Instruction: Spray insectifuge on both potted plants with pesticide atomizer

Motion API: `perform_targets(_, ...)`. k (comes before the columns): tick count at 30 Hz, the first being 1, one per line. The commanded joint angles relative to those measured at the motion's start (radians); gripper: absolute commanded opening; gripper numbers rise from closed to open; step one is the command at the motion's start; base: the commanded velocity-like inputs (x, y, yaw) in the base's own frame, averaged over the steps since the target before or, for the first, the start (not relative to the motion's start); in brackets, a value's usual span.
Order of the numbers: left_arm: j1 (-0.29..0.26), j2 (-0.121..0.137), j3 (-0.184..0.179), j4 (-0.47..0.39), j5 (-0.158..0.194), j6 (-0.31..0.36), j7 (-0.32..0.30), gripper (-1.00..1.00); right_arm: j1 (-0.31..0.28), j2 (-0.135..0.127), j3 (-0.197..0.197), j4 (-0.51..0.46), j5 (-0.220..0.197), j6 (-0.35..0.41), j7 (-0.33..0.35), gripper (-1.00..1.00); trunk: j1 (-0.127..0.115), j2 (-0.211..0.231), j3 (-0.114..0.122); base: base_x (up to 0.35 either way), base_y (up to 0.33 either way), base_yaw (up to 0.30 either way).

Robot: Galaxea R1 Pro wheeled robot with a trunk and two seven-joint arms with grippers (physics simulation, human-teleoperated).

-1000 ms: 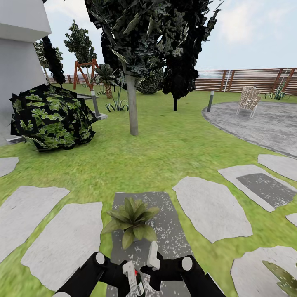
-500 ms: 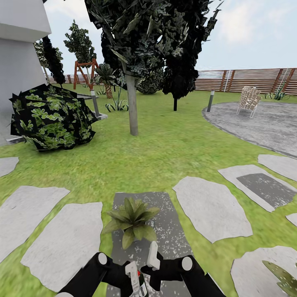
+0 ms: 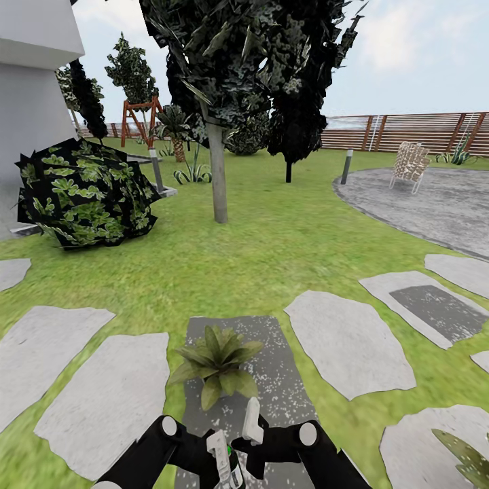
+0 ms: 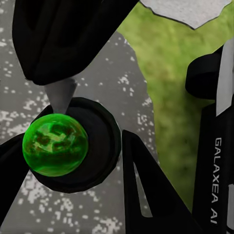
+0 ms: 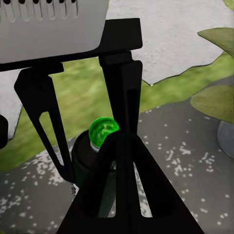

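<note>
Movement since the earlier frames: slight. Left end effector (image 3: pixel 219 456) had drifted a little toward the right end effector (image 3: pixel 250 435) at the bottom of the head view, and a bright green spot now showed at the pesticide atomizer (image 3: pixel 233 468) between them. Scenery unchanged; camera steady.

Garden, largest items first: green lawn (image 3: pixel 272 251); large dark tree (image 3: pixel 244 75) with pale trunk; brown slatted fence (image 3: pixel 414 130) along the far edge; round paved area (image 3: pixel 428 200) with a wicker chair (image 3: pixel 409 164); broad-leaved dark bush (image 3: pixel 85 193) beside a grey building wall (image 3: pixel 30 95); pale stepping stones (image 3: pixel 350 343); dark speckled slab (image 3: pixel 272 380).

Potted plants: one green rosette (image 3: pixel 216 363) stood on the dark slab, just ahead of both end effectors; leaves of a second plant (image 3: pixel 465 455) showed at the lower right corner.

Atomizer: dark bottle held over the slab by the left end effector, seen from above in the left wrist view with its glowing green top (image 4: pixel 54 145).

End effectors: left one's fingers (image 4: pixel 146 190) were spread on either side of the bottle; they gripped it. Right one's fingers (image 5: pixel 124 97) were shut, close beside the bottle (image 5: pixel 95 161).
</note>
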Motion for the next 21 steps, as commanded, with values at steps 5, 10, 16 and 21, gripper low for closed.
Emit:
perform_targets(5,0.0,0.0,0.001,-0.002,-0.004,0.0,-0.003,-1.0,0.0,0.0,-0.001,-0.001,0.01,-0.006,0.0,-1.0,0.0,0.0,-0.001,0.0,0.0,0.0)
perform_targets(10,0.0,0.018,-0.001,0.0,-0.009,0.002,0.001,-1.0,0.0,0.0,-0.001,-0.001,0.01,-0.006,0.0,-1.0,0.0,0.0,-0.001,0.0,0.0,0.0)
perform_targets(16,0.005,0.166,0.002,0.0,-0.008,0.012,0.0,-1.0,0.0,-0.001,-0.001,-0.001,0.01,-0.006,-0.001,-1.0,0.0,0.0,-0.001,0.0,0.0,0.0)
perform_targets(21,0.013,0.248,0.003,0.0,-0.014,0.015,-0.001,-1.0,0.0,-0.004,-0.005,0.003,0.012,-0.008,-0.006,-1.0,0.0,0.0,-0.001,0.0,0.0,0.0)
